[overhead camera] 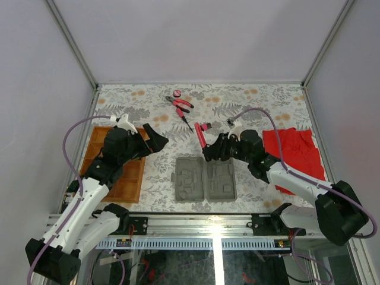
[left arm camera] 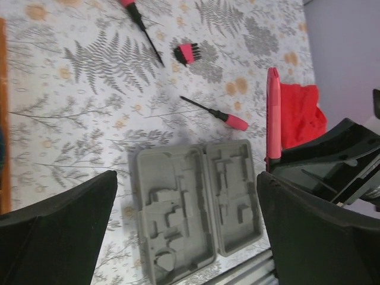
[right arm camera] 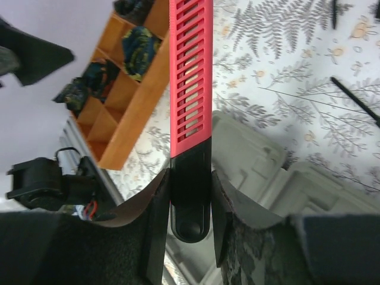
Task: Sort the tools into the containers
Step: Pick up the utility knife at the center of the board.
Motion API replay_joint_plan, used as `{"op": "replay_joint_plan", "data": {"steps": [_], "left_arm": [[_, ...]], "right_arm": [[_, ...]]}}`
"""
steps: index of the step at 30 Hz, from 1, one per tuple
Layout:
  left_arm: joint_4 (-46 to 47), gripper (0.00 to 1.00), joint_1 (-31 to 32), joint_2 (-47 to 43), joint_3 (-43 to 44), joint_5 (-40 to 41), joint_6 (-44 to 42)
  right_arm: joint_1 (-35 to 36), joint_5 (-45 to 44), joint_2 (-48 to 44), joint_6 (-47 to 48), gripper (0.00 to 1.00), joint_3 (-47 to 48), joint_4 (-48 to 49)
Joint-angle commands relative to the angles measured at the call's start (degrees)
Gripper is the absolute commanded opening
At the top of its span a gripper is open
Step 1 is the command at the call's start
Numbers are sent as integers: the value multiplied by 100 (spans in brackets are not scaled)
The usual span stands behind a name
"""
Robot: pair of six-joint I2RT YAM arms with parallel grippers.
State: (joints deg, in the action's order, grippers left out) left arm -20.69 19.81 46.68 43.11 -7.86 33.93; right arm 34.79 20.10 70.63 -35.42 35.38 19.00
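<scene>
My right gripper [right arm camera: 190, 178] is shut on the black end of a long pink-red slotted tool [right arm camera: 191, 77], held upright over the grey case [overhead camera: 205, 178] near its far edge. My left gripper [left arm camera: 187, 184] is open and empty, hovering left of the case [left arm camera: 199, 205] and beside the wooden tray [overhead camera: 116, 163]. On the table beyond the case lie a pink-handled screwdriver [left arm camera: 217, 113], a small pink-and-black bit set [left arm camera: 187, 52] and a second screwdriver [left arm camera: 139, 18]. Pliers [overhead camera: 180, 105] and a round pink disc [overhead camera: 176, 93] lie at the far middle.
A red cloth [overhead camera: 294, 148] lies at the right, behind my right arm. The wooden tray [right arm camera: 130, 101] holds dark blue-green items in some compartments. The case's moulded recesses hold nothing. White walls close in the table on three sides.
</scene>
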Motion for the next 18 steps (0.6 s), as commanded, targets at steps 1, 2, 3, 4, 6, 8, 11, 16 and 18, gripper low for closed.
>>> {"op": "replay_joint_plan", "data": {"steps": [1,2,3,4,6,8,11,16,18], "left_arm": [[1130,100,-39,3,-297,-886,550],[1294,100,-37,24,-349,-1037,659],[1469,100,-39,32,-397,-1206,762],[1638,100,-36,36,-440,-1311,850],[1945,100,-30,36,-524,-1444,994],[2162,100,-30,47,-566,-1513,1084],[2315,100,-21,130,-551,-1528,1133],[2314,98,71,320,-541,-1368,1062],[2316,96,119,387,-541,-1324,1010]], "right_arm": [[74,441,-278,-732,0,-371,1646],[87,435,-300,-844,0,-461,1845],[108,446,-304,-963,0,-536,2044],[126,457,-300,-1065,0,-607,2257],[177,512,-247,-1312,0,-697,2614],[258,520,-182,-1394,0,-697,2801],[471,415,-110,-1267,0,-561,2622],[1001,-7,-63,-1099,0,-439,2434],[1263,-293,-88,-1004,0,-382,2216]]}}
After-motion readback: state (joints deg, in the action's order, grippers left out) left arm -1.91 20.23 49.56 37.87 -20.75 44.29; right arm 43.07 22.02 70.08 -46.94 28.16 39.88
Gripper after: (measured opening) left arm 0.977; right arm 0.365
